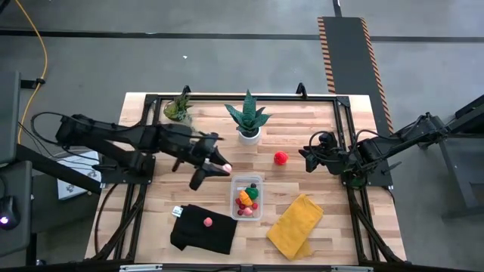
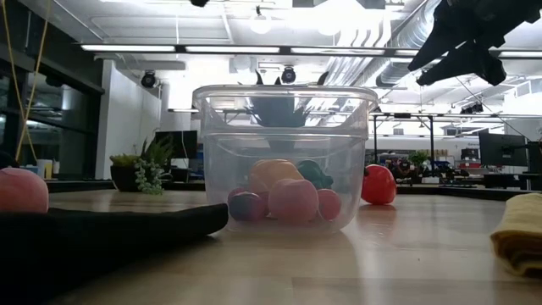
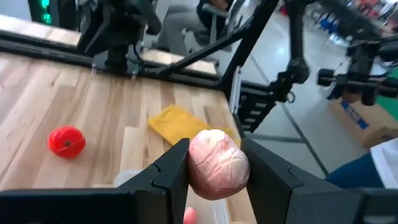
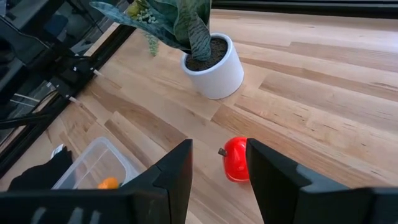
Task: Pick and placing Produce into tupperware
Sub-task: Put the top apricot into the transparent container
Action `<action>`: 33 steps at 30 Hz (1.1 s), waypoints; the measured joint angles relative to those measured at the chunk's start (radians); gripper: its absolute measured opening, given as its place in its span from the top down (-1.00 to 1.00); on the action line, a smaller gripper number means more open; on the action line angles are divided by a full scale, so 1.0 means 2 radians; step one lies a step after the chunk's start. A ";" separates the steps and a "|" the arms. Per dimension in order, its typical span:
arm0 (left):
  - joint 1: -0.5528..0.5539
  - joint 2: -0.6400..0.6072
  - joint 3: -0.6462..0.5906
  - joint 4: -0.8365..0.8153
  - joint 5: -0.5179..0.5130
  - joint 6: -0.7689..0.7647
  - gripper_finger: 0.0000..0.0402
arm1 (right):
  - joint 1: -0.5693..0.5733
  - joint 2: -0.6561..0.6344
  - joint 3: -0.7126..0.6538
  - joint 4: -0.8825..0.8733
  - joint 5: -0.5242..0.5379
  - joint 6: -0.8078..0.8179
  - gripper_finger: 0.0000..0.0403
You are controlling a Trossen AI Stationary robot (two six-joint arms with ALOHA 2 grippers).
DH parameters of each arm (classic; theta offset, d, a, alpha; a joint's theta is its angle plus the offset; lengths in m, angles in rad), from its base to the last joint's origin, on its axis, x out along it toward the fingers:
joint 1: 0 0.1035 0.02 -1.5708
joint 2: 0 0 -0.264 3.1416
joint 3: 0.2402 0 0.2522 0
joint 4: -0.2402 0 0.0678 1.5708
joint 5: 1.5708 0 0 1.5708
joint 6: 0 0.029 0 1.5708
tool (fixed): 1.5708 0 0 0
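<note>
Two hands: left hand (image 1: 219, 168) pinching pink produce (image 3: 217, 163) beside tupperware (image 1: 235, 183); right hand (image 4: 219, 171) spread.

produce (image 1: 246, 199) in tupperware (image 1: 236, 183) — cloths either side

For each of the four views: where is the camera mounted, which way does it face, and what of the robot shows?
High: above, facing straight down; both arms, clear rectangular plastic container.
Low: table height, level across; container's wall, one dark gripper overhead.
Left wrist: over the left gripper, shut on a pink toy fruit.
Right wrist: past the open right gripper, toward a white potted plant.
Shared: the red toy fruit shows in both wrist views.
</note>
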 joint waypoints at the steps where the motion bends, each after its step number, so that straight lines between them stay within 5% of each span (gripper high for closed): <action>1: 0.000 0.011 0.009 -0.009 0.000 0.000 0.38 | 0.000 0.000 0.000 0.000 0.000 0.000 0.30; 10: -0.003 0.096 0.068 -0.110 0.001 0.025 0.38 | 0.000 0.000 0.000 0.000 -0.004 -0.001 0.30; 33: -0.003 0.224 0.078 -0.101 0.002 0.031 0.38 | 0.000 0.000 0.000 -0.008 -0.018 -0.005 0.30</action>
